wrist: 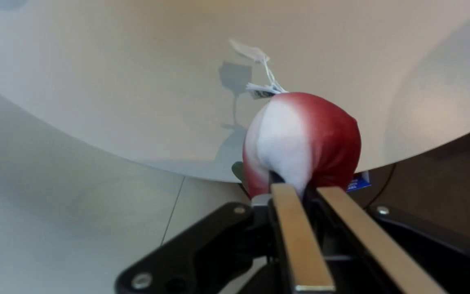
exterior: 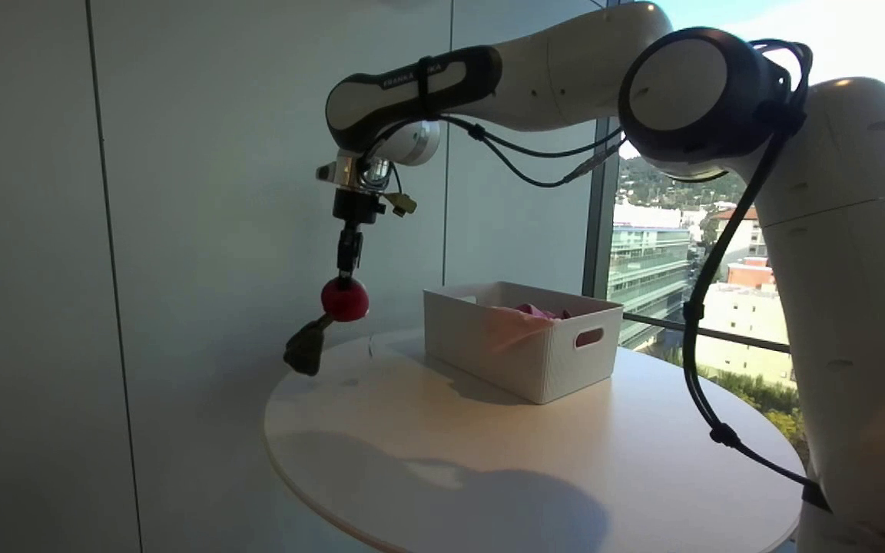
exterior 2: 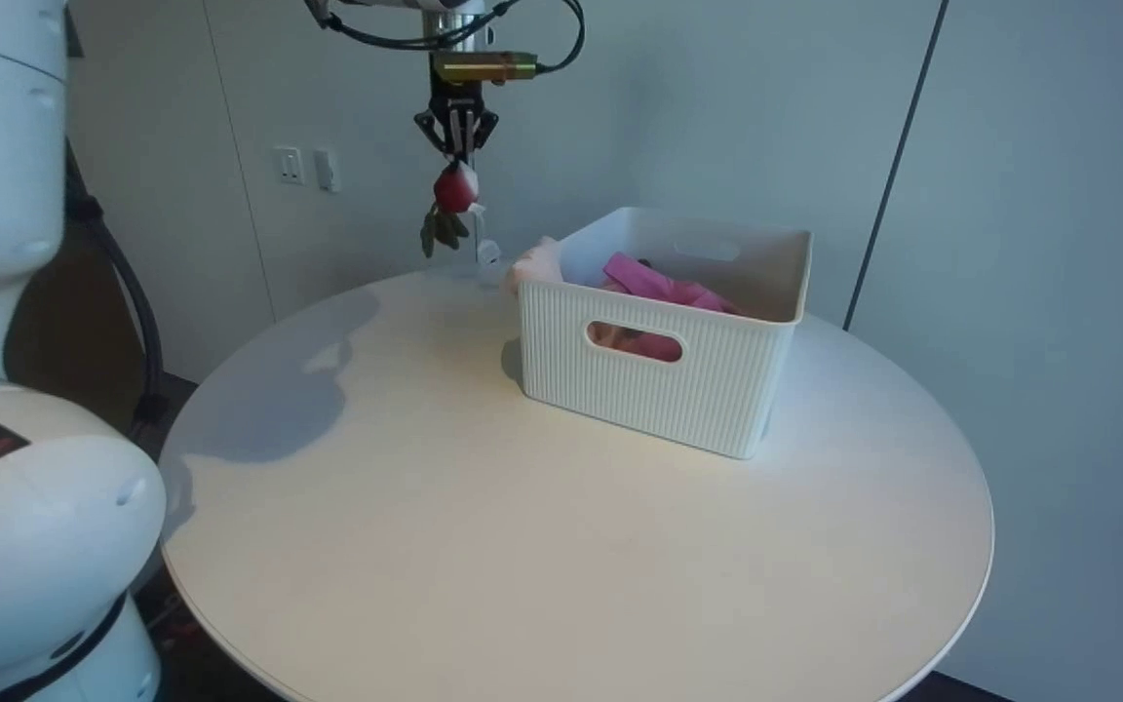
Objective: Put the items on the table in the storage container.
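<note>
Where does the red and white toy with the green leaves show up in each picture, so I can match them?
In an exterior view: the toy is left of centre at mid-height, gripped by the hand.
In an exterior view: the toy is in the upper part, left of centre.
Wrist view: the toy is just right of centre.
Shared landmark: the round white table, its curved edge visible in all three.

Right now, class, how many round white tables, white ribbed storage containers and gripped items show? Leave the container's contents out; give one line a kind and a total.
Round white table: 1
White ribbed storage container: 1
Leafy red-and-white radish-shaped plush, held in the black gripper: 1
Total: 3
</note>
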Robot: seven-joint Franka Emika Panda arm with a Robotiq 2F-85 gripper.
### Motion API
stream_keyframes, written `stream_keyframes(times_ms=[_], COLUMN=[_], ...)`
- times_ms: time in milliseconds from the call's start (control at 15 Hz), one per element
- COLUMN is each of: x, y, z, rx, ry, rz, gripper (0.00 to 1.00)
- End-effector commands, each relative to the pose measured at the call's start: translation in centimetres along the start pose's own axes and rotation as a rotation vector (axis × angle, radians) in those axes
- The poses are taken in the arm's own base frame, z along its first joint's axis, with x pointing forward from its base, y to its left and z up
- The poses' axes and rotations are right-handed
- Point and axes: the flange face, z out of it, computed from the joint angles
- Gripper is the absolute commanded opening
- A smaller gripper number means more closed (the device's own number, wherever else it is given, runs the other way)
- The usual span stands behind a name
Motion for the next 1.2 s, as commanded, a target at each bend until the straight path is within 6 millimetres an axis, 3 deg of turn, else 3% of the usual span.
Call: stream_keyframes(times_ms=[0,267,400,533,800,1133], x=[-4.0,-11.0,-15.5,-20.4,-27.5,-30.6], y=[-1.5,-2.8,-3.2,-3.2,-1.3,3.0], z=[-8.6,-16.3,-18.3,-19.0,-16.0,-9.3], rx=[-0.147,-0.278,-0.335,-0.373,-0.418,-0.508], ry=[0.038,0.041,0.026,-0.006,-0.091,-0.179], rz=[0.128,0.308,0.403,0.505,0.722,0.95], gripper=[0.05,0.05,0.05,0.05,0.04,0.05])
